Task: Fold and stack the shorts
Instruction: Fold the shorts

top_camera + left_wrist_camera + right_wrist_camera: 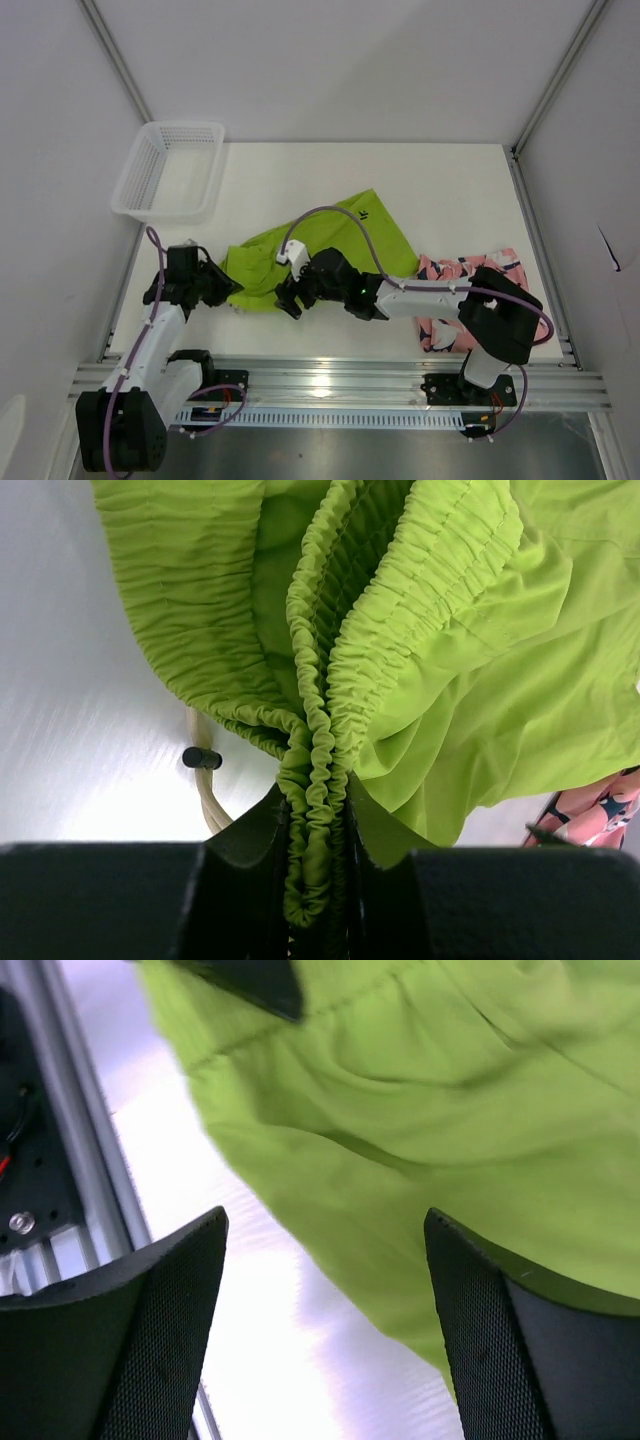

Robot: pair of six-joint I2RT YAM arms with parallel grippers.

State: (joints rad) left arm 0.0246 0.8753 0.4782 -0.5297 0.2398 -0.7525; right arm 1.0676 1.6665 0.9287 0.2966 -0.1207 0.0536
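- L claw (318,825): black jaws pinched on the gathered elastic waistband of the lime green fabric shorts (450,660); cream drawstring (203,780) w/ dark tip just left of it.
- R claw (322,1225): mesh-textured pads (160,1330) spread wide, nothing held; green cloth past its gap, glossy white table (250,1340) under.
- Pink printed shorts (470,268): crumpled, back by R arm (430,295), partly hidden.
- White plastic mesh basket (170,170): well beyond L claw.
- Count: 2 shorts, 1 basket.
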